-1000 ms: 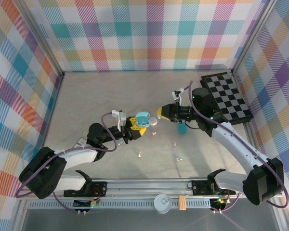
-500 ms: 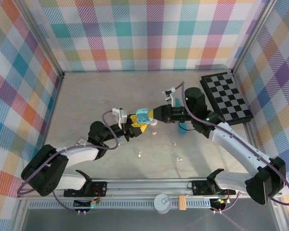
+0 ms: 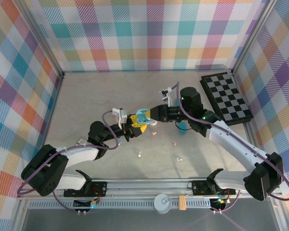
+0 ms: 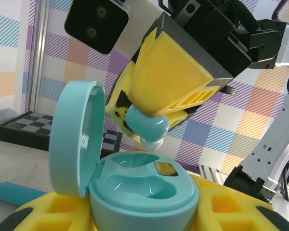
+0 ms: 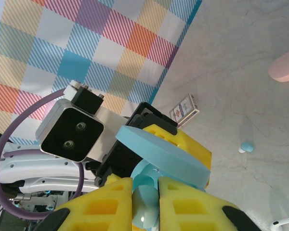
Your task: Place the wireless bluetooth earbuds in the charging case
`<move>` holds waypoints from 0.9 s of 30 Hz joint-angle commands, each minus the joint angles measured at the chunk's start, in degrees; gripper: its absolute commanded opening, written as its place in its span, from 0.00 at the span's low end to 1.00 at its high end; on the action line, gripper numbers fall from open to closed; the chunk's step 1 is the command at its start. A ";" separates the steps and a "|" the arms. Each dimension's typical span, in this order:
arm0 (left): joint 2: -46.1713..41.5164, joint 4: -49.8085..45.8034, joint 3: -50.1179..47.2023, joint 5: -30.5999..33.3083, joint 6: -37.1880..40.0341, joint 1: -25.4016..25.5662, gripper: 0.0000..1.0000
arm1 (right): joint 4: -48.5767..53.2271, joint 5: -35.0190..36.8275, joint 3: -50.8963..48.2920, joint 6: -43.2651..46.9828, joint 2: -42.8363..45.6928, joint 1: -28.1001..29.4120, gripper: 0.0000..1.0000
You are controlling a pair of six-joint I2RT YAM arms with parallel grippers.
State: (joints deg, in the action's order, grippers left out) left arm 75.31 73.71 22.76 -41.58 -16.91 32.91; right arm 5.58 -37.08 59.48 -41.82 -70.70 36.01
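At left, grips the open charging case in the left end effector, lid hinged up, both wells showing bare. At centre, pinches a light blue earbud between the closed-down tips of the right end effector, hovering just above the nearer well, not yet seated. Calls, by the look of it, for a steady case, the bud's stem lined up with the well, a slow straight descent, and no release until the bud sits flush. Farther right, leaves loose earbuds lying on the worktop, near a teal stick.
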 commanded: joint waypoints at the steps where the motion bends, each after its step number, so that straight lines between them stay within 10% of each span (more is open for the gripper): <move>1: -1.56 3.24 1.85 -2.09 -0.07 -0.51 0.27 | -0.40 1.02 2.04 2.24 -0.39 0.38 0.17; 27: -2.75 3.30 2.38 -1.67 -1.48 -0.47 0.27 | 2.24 3.32 2.26 3.85 0.40 1.27 0.33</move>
State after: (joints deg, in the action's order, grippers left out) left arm 74.50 73.21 23.20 -41.82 -18.46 32.84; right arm 6.00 -35.51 60.23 -39.55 -70.78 36.88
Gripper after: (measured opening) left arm 0.368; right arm 0.330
